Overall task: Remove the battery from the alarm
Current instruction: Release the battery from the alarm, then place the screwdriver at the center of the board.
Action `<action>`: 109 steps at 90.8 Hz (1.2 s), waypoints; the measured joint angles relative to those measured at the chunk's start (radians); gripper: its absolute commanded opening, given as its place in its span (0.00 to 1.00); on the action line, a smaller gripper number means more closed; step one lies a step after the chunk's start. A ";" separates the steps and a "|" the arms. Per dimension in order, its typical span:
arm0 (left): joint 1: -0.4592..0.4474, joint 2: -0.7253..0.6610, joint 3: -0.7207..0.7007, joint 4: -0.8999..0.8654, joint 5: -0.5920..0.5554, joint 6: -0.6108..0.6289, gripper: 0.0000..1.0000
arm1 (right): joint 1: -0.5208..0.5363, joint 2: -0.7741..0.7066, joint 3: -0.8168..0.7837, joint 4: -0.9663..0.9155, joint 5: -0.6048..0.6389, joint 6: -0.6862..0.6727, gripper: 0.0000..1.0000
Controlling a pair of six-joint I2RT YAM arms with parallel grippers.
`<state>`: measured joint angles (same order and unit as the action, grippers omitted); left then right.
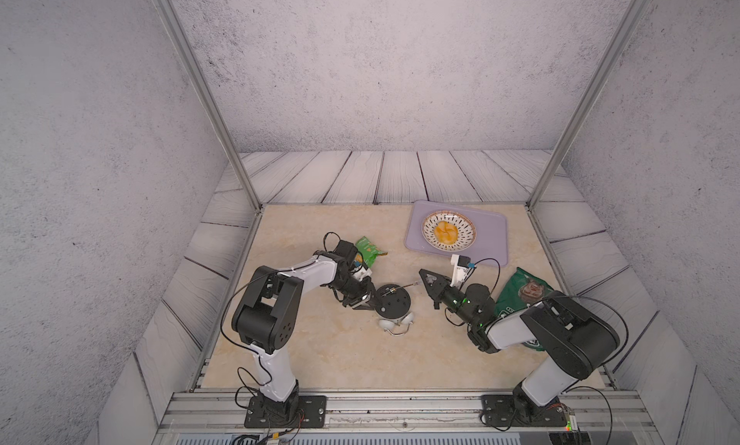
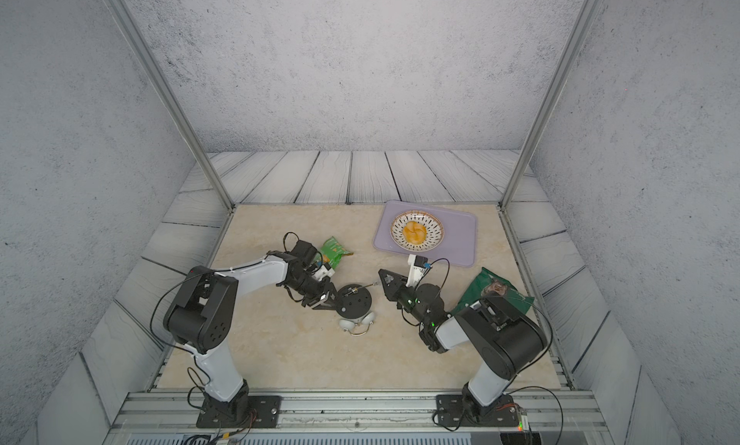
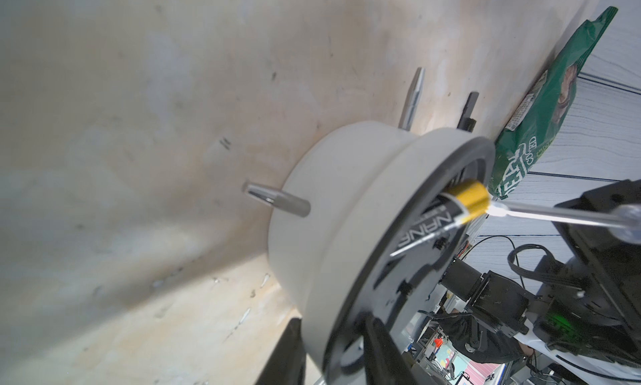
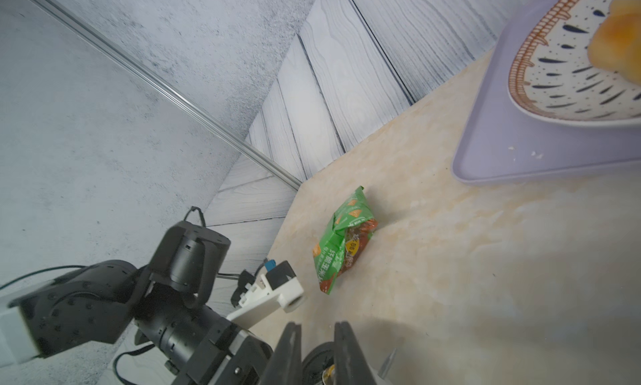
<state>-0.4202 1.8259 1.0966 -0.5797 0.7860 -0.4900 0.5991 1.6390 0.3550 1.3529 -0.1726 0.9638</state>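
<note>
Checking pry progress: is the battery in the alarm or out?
Partly out: gold end of the battery is lifted above the black back of the alarm, black end in the compartment, screwdriver tip against it.

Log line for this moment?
left pincer: gripping alarm rim | right pincer: holding screwdriver | screwdriver tip: against battery | battery: partly lifted, not out

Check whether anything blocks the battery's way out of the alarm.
Nothing visible does: the battery pokes gold end first out of the open back of the alarm, and only the tip of the screwdriver touches it.
</note>
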 measured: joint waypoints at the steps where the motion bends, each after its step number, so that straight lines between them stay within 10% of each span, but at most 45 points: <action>1: 0.000 0.000 0.000 0.002 0.000 0.000 0.30 | 0.001 0.000 0.005 0.002 -0.008 0.002 0.00; 39: -0.015 -0.008 0.000 0.027 -0.024 0.000 0.32 | 0.021 -0.022 0.115 -0.066 -0.127 0.015 0.00; 81: -0.035 -0.131 0.076 -0.124 -0.249 0.117 0.62 | -0.164 -0.470 0.132 -0.724 -0.131 -0.190 0.00; 109: -0.257 -0.127 0.351 -0.254 -0.514 0.417 0.63 | -0.360 -0.596 0.347 -1.393 -0.132 -0.394 0.00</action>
<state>-0.6773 1.6989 1.4475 -0.8333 0.2722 -0.0734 0.2386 1.0431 0.7021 -0.0399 -0.3046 0.5701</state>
